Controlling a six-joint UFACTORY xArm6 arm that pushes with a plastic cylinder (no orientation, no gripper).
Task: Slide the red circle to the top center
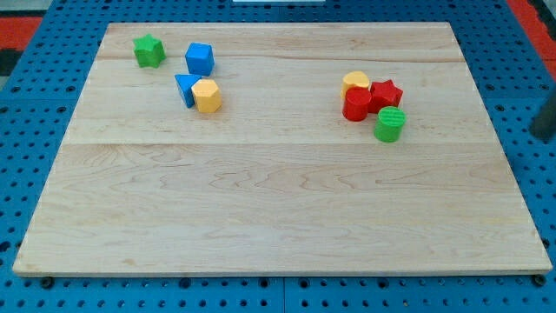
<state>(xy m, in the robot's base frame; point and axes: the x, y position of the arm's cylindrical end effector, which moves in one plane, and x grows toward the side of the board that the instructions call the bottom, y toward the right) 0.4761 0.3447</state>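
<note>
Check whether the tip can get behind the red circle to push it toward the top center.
Probably, from the bare side below; red circle block touches the yellow block and red star block, not the green cylinder block. My tip is partly in view at the right edge.

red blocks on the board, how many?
2, both in the cluster at the view's right: the red circle at its left, and the red star touching it on the right. None appears hidden. My tip shows at the right edge.

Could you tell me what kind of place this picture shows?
Probably a lab tabletop for robot pushing trials: a pale wooden board lies on a blue perforated mat, with small coloured blocks such as the red circle. My tip is partly visible at the right edge.
</note>
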